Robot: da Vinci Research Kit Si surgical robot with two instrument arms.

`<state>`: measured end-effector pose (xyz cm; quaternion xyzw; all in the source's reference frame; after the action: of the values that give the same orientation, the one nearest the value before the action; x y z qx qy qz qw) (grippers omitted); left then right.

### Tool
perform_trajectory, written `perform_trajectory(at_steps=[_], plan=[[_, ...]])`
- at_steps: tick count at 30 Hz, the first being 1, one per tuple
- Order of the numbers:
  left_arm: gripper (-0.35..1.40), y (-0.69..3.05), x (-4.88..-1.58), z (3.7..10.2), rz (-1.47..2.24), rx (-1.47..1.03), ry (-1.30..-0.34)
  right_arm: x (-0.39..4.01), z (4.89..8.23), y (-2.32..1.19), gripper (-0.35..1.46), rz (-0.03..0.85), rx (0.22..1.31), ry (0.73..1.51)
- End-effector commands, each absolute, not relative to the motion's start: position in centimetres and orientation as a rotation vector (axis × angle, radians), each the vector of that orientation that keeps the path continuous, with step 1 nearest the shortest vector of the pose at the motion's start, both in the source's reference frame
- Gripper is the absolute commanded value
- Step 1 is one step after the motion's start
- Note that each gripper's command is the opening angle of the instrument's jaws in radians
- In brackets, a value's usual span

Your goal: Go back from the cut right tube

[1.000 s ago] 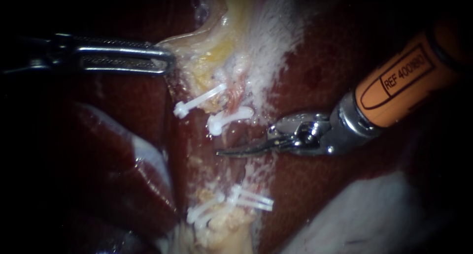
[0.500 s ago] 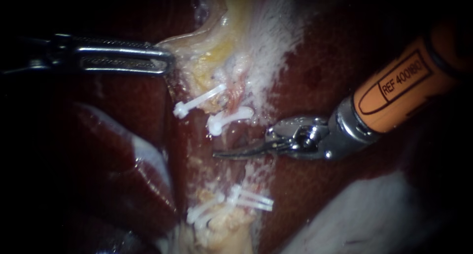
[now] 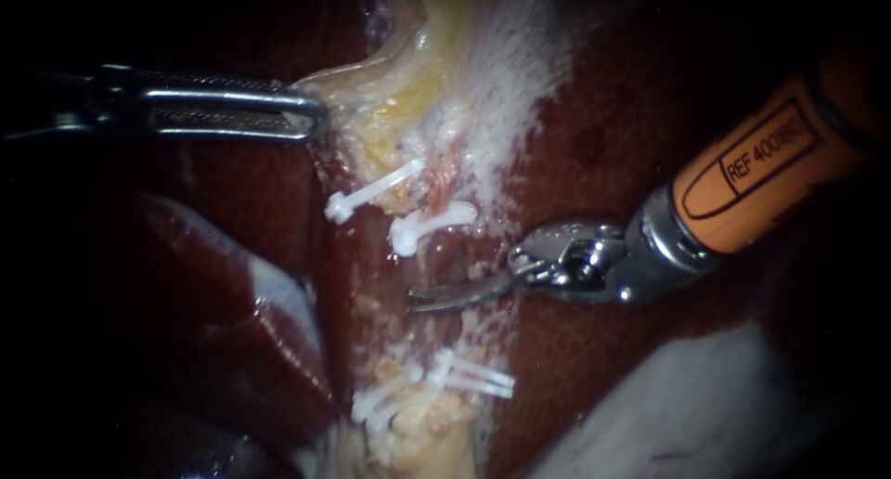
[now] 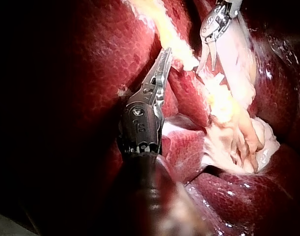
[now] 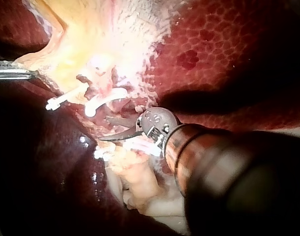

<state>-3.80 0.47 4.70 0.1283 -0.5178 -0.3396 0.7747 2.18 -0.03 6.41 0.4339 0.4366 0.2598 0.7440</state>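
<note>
Endoscope: The left instrument (image 3: 314, 117) is seen with its hand closed on the edge of pale yellow tissue (image 3: 399, 98). The right instrument (image 3: 419, 298) is held between the upper clips (image 3: 432, 221) and lower clips (image 3: 464, 377), just below the cut right tube (image 3: 445, 184).
Left wrist: The right instrument's hand is shown slightly open, nothing gripped.
Right wrist: Open liver (image 5: 228, 59) is seen beside the shaft.

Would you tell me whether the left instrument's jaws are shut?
Shut: the left instrument clamps the pale tissue edge between both jaws.
</note>
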Motion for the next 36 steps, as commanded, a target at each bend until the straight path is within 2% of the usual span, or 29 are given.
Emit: perform_trajectory(at_steps=[1, 6, 9, 17, 25, 33, 36], plan=[[-0.35, 0.47, -3.79, 4.7, -0.735, 0.278, -1.121, 2.16, 6.41, -0.03, 0.64, 0.561, 0.947, 0.959], [-0.35, 0.46, -3.79, 4.71, -0.734, 0.278, -1.122, 2.07, 6.42, -0.02, 0.69, 0.546, 0.935, 0.968], [-0.35, 0.46, -3.78, 4.72, -0.734, 0.278, -1.122, 2.0, 6.42, -0.02, 0.84, 0.527, 0.919, 0.979], [-0.35, 0.46, -3.77, 4.72, -0.733, 0.278, -1.122, 1.78, 6.37, 0.02, 1.08, 0.456, 0.842, 1.03], [-0.35, 0.45, -3.77, 4.71, -0.733, 0.279, -1.122, 1.51, 6.2, 0.28, 1.28, 0.332, 0.709, 1.099], [-0.35, 0.45, -3.76, 4.72, -0.733, 0.279, -1.122, 1.35, 6.05, 0.48, 1.43, 0.27, 0.579, 1.134], [-0.35, 0.45, -3.76, 4.73, -0.732, 0.278, -1.122, 1.32, 5.99, 0.55, 1.43, 0.249, 0.546, 1.142]])
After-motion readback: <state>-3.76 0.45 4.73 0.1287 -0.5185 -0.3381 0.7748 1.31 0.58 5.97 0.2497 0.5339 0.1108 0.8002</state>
